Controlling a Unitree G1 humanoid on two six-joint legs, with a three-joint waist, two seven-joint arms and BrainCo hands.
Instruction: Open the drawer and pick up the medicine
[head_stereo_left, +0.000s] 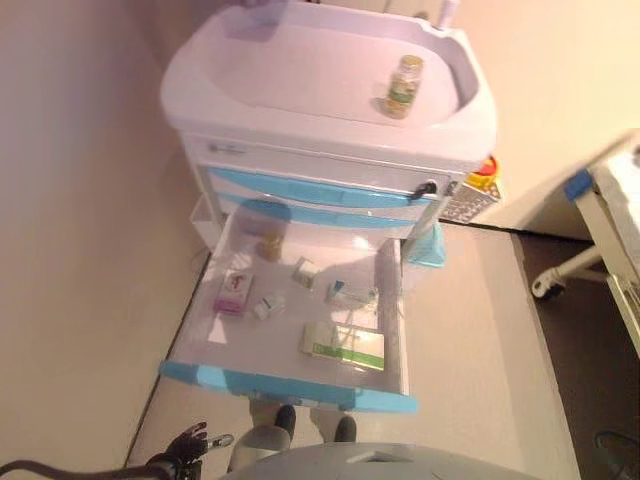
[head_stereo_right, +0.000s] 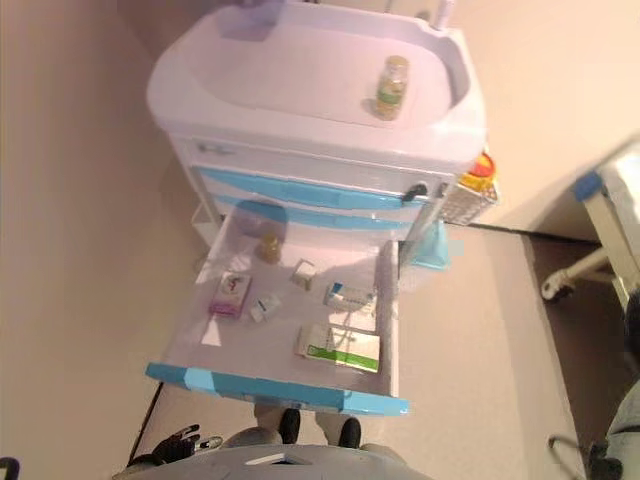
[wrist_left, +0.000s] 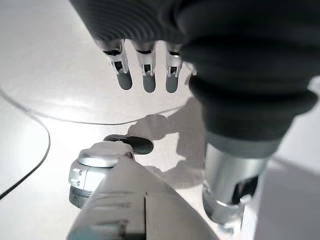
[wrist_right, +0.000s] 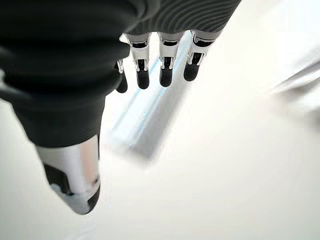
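The white cart's blue-fronted drawer (head_stereo_left: 290, 385) stands pulled out towards me. Inside lie a pink box (head_stereo_left: 233, 293), a green-and-white box (head_stereo_left: 345, 345), a blue-and-white box (head_stereo_left: 350, 295), two small white boxes (head_stereo_left: 303, 272) and a small amber bottle (head_stereo_left: 268, 245) at the back. A medicine bottle (head_stereo_left: 403, 86) with a green label stands upright on the cart's top tray (head_stereo_left: 300, 70). My left hand (head_stereo_left: 188, 443) hangs low, below and left of the drawer's front, open and empty; its fingers (wrist_left: 145, 75) are straight. My right hand (wrist_right: 165, 65) shows only in its wrist view, with straight fingers holding nothing.
A wall runs close along the cart's left. A wire basket (head_stereo_left: 462, 203) with a red-and-yellow item (head_stereo_left: 483, 175) hangs on the cart's right side. A white wheeled frame (head_stereo_left: 600, 250) stands at the right. Two closed blue-trimmed drawers (head_stereo_left: 320, 190) sit above the open one.
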